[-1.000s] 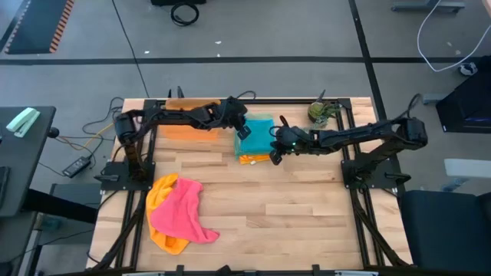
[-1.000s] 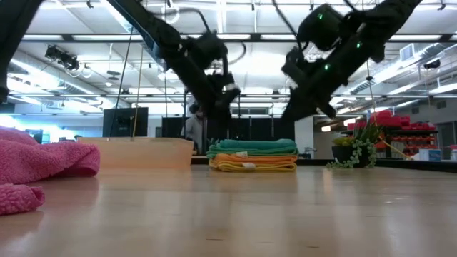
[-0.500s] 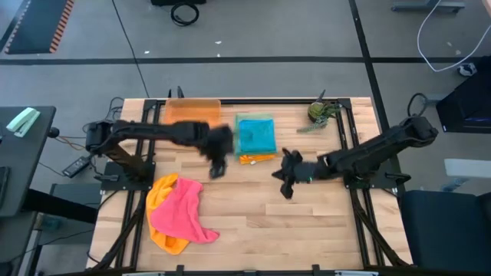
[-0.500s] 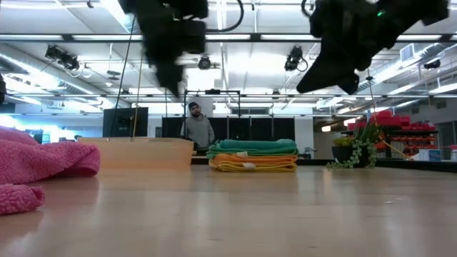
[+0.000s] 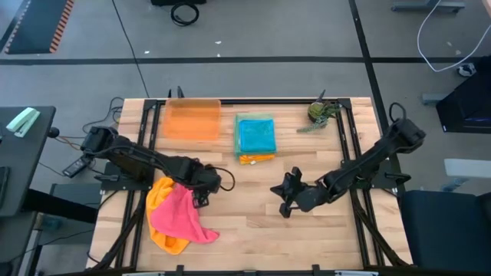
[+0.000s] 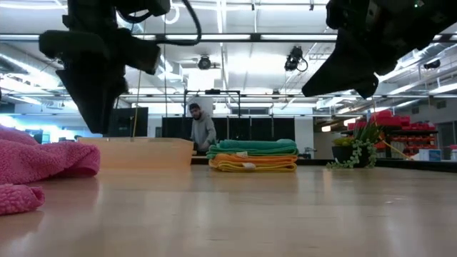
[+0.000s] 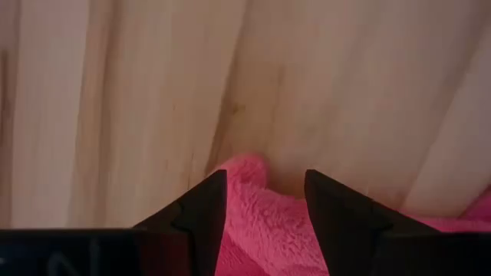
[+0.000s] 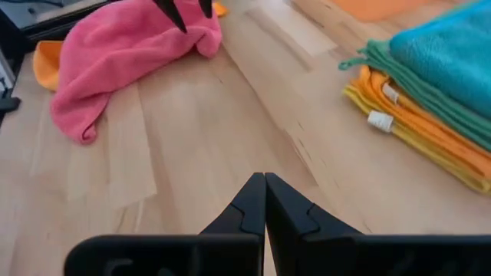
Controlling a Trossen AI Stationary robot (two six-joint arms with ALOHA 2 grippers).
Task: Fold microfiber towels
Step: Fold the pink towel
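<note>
A crumpled pink towel (image 5: pixel 182 212) lies at the near left, partly on an orange-yellow towel (image 5: pixel 159 196). My left gripper (image 5: pixel 201 186) points down with its fingers open over the pink towel's far right corner (image 7: pixel 245 172). I see no contact with the cloth. The open fingers also show in the right wrist view, over the pink towel (image 8: pixel 130 54). A folded stack (image 5: pixel 255 136) with a teal towel on top rests on the table at the far middle. My right gripper (image 8: pixel 265 184) is shut and empty, above bare wood right of centre (image 5: pixel 285 201).
An orange tray (image 5: pixel 192 120) stands at the far left beside the stack. A small plant (image 5: pixel 321 113) sits at the far right corner. Bare wood lies between the pink towel and my right gripper. A person (image 6: pixel 202 132) stands in the room behind the table.
My left gripper has swung from beside the folded stack toward the table's near left and now stands over the pink towel's corner, pointing down. My right gripper has drawn away from the stack toward the near edge, still shut. The towels have not moved.
</note>
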